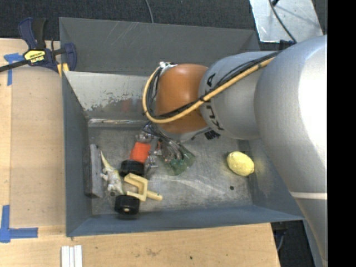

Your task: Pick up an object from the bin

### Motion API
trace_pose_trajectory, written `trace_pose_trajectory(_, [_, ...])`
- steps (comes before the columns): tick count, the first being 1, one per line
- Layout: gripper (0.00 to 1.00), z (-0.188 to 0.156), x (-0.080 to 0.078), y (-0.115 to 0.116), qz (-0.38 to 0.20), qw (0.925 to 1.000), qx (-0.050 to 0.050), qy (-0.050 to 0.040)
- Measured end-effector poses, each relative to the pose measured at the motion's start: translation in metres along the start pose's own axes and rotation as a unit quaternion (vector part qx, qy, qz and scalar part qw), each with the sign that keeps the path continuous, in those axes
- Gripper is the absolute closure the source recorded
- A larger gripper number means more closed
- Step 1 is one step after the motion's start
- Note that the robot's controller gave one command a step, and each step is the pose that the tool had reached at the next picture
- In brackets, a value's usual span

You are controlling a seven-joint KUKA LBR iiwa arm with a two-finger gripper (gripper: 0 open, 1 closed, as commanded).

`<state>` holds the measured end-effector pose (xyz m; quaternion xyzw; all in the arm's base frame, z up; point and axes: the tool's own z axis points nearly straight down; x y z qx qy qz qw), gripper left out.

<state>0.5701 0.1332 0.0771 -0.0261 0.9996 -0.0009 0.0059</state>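
Note:
My gripper (159,145) reaches down below the arm's orange cover into the middle of the bin floor. Just to its left lies a small orange block (139,151), touching or nearly touching it. A green, leaf-like piece (181,162) lies just right of the gripper, partly under it. A black round part (131,168) sits below the orange block. Nothing shows as held.
At the front left lie a cream plastic piece (140,186), a black wheel (127,205), a white figure (108,176) and a grey bar (93,171). A yellow lemon-shaped thing (240,163) rests alone at the right. The arm covers the bin's back right.

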Motion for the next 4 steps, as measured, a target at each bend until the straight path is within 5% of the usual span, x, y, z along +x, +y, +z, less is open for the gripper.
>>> trace_pose_trajectory(1, [1.0,0.0,0.0,0.0,0.0,1.0,0.0,0.0])
trace_pose_trajectory(2, [1.0,-0.116,0.006,0.009,0.008,1.0,-0.001,0.0049])
trace_pose_trajectory(3, [1.0,-0.116,0.006,0.009,0.009,0.9999,-0.001,0.0051])
trace_pose_trajectory(4, [1.0,-0.159,-0.013,0.002,-0.017,0.9998,-0.001,0.0074])
